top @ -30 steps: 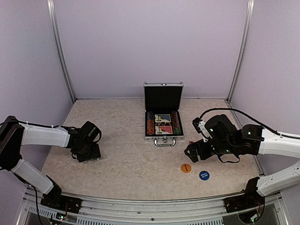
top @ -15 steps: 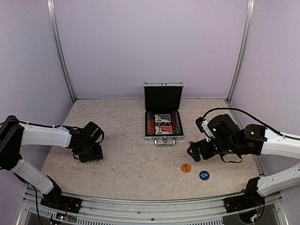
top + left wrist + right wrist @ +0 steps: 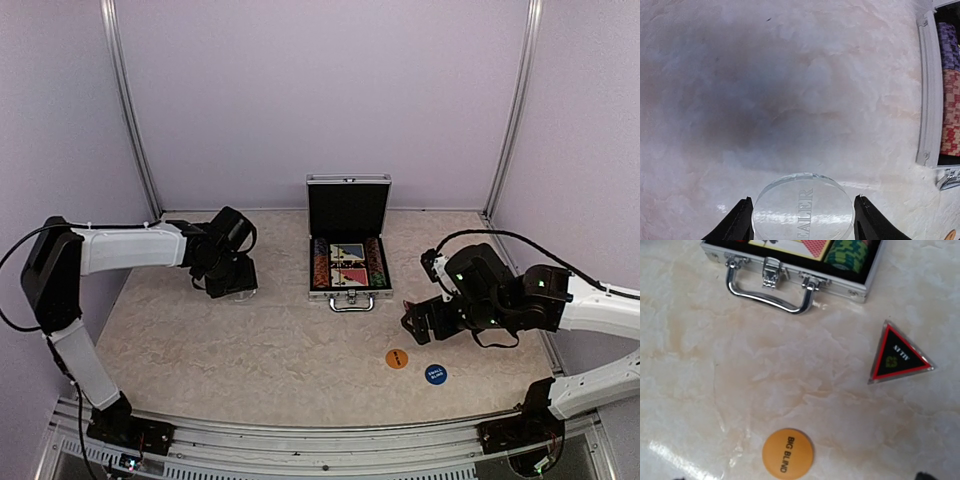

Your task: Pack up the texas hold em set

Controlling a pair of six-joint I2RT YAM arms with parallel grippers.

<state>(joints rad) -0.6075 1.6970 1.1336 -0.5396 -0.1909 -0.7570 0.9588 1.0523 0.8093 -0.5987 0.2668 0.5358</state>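
My left gripper [image 3: 803, 224] stands partly spread, its two fingers [image 3: 740, 222] pinching a clear dealer disc [image 3: 803, 206] by opposite edges above the table [image 3: 790, 100], near the left side of the open briefcase [image 3: 348, 208], whose lid stands upright over the card decks [image 3: 348, 262] and chips [image 3: 320, 265] inside. My right gripper [image 3: 415, 322] is spread to its widest and neither holds nor touches anything. It hangs over the orange disc [image 3: 788, 453], with the triangular marker [image 3: 897, 359] just off the case's front corner and the blue disc [image 3: 435, 374] near the orange one.
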